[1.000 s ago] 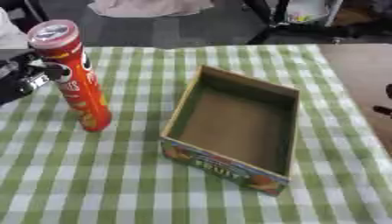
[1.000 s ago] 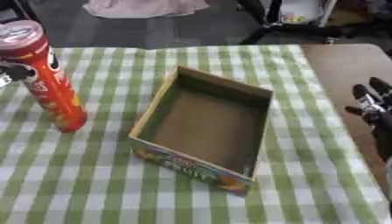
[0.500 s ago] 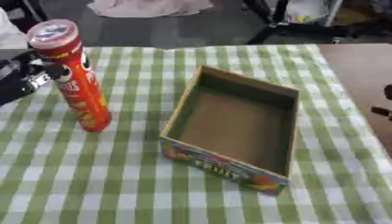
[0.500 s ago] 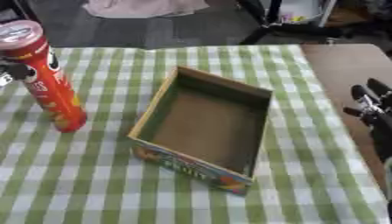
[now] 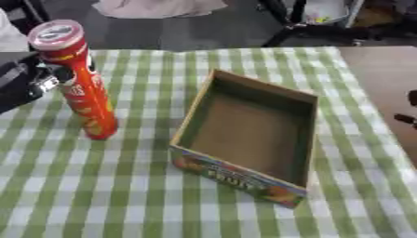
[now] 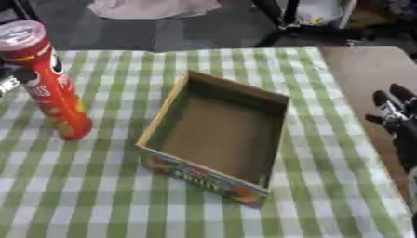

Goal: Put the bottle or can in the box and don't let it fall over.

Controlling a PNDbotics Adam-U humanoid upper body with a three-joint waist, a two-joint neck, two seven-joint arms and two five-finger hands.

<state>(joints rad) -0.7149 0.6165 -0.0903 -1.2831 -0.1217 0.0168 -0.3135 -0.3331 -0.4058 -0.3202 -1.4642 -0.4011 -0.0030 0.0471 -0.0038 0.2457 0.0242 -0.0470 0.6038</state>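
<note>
only our left hand has moved, slightly to the right, since a second ago: can, box and our right hand sit where they were.

we see the tall red can (image 5: 81,88) upright near the left edge of the checked tablecloth (image 5: 97,200), leaning a touch in the view, with our left hand (image 5: 32,81) pressed against its upper part from the left; we cannot tell whether the fingers are curled round it. the open cardboard box (image 5: 244,139) lies empty mid-table, well apart from the can. our right hand (image 6: 397,116) waits idle at the right edge, fingers straight and apart. so the lift has not begun, we judge; a can this tall and narrow looks likely to tip when set in the shallow box.
</note>
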